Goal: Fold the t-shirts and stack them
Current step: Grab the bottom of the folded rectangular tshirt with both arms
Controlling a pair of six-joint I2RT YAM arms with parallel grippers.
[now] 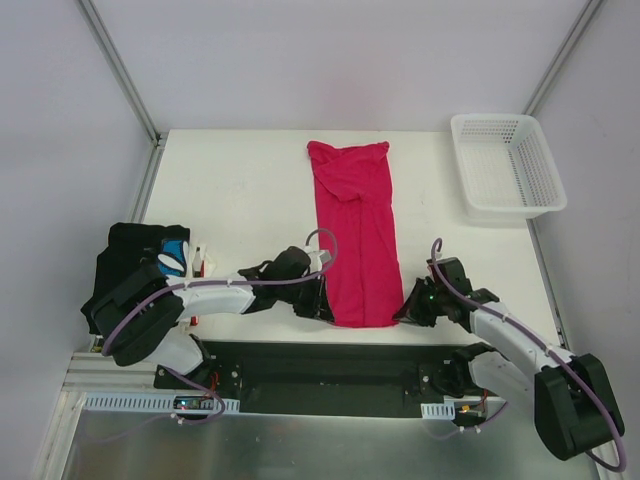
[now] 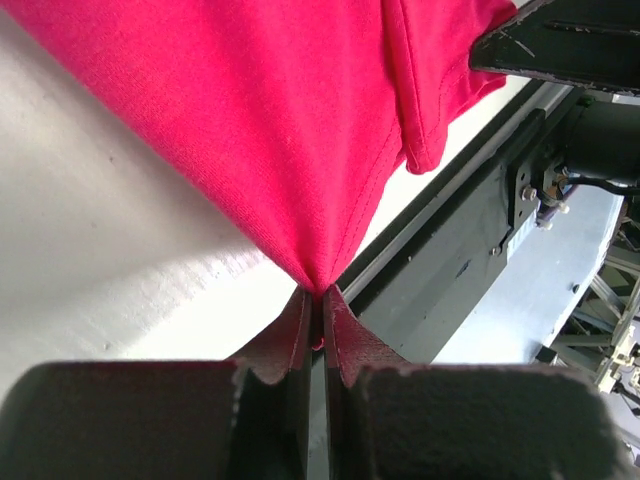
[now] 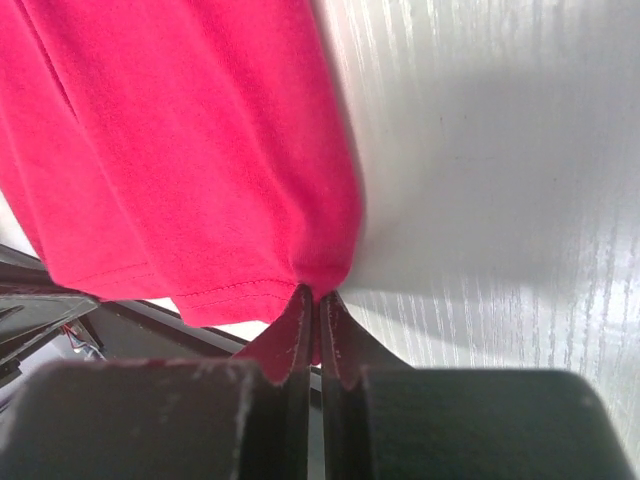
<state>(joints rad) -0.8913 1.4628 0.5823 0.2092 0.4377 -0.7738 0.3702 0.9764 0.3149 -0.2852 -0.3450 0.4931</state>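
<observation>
Now, table (image 1: 240, 200): a white top, with both arms reaching in from its near edge.
Crimson-pink t-shirt (image 1: 355, 235): it lies in a long narrow strip down the middle of the table. The bunched end is on the far side and the hem is at the near edge, between the two arms.
Basket (image 1: 505, 165): white lattice, far right corner, well apart from the shirt.
Black t-shirt (image 1: 135, 260): it sits at the table's left edge, blue-and-white print showing, partly under the left arm, with white and red edges just beside it.
Left gripper (image 2: 320, 300): clenched on the near-left hem corner, and the cloth rises to a peak right at the fingertips.
Right gripper (image 3: 312, 300): pinched tight on the near-right hem corner, with the stitched hem just beside the jaws.
Handling: light, limp knit by the look of it. It will likely sag and drape between the two pinches, and a thin bite could slip.
Hold points: the two hem corners look right for carrying the near end over toward the far end, if both rise together.
</observation>
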